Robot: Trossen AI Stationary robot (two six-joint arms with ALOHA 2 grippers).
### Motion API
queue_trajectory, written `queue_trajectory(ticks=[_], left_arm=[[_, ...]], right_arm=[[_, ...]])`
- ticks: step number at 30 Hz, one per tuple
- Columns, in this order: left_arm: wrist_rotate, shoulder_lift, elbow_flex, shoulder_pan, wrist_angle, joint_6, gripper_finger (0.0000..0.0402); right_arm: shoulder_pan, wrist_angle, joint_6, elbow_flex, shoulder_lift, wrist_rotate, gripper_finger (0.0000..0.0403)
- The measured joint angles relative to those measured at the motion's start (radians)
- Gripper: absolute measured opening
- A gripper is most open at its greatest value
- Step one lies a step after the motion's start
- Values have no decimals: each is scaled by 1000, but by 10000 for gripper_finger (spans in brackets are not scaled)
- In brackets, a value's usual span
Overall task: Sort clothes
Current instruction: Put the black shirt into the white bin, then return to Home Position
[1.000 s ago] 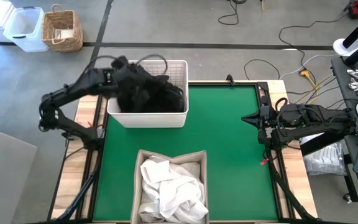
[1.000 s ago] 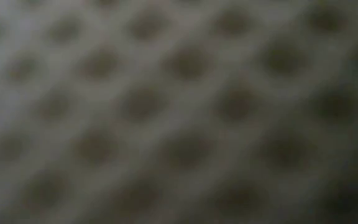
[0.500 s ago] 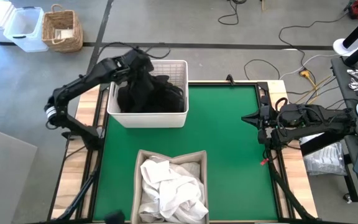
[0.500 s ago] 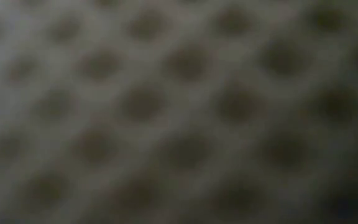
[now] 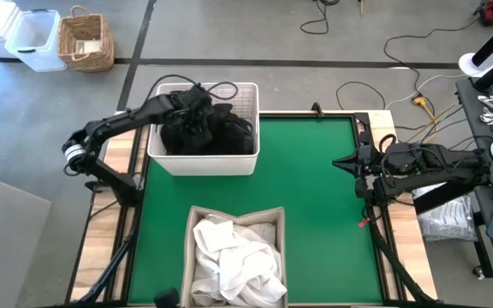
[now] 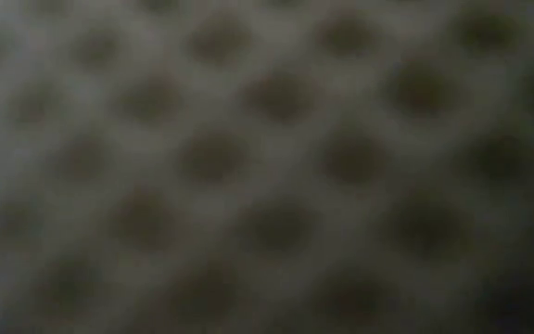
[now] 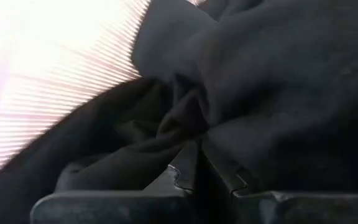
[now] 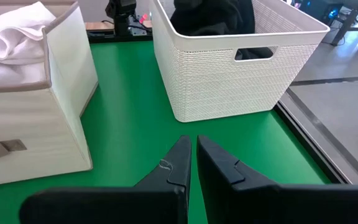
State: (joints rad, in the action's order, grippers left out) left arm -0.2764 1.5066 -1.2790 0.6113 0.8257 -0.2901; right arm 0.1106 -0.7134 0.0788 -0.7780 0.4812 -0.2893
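The dark, soft fabric clothes (image 5: pixel 205 130) lie heaped in the white perforated plastic basket (image 5: pixel 246 158) at eleven o'clock on the green-matted bench (image 5: pixel 315 214); the white clothes (image 5: pixel 234 257) fill the beige fabric bin (image 5: pixel 197 216) at six o'clock. The left tool (image 5: pixel 197 101) is clenched, pressed into the dark pile; whether cloth is pinched I cannot tell. The right tool (image 8: pixel 193 155) waits clenched at three o'clock. The garments look light and limp; pinch a raised fold.
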Motion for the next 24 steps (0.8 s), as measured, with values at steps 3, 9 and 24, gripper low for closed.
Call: queue_trajectory(ticks=[3, 9, 24], left_arm=[[4, 0, 30, 0, -24, 0, 0], [1, -17, 1, 0, -17, 0, 0], [22, -69, -353, -61, 70, 17, 0]], right_arm=[[0, 0, 5, 0, 0, 0, 18], [0, 0, 7, 0, 0, 0, 18], [0, -9, -1, 0, 0, 0, 18]])
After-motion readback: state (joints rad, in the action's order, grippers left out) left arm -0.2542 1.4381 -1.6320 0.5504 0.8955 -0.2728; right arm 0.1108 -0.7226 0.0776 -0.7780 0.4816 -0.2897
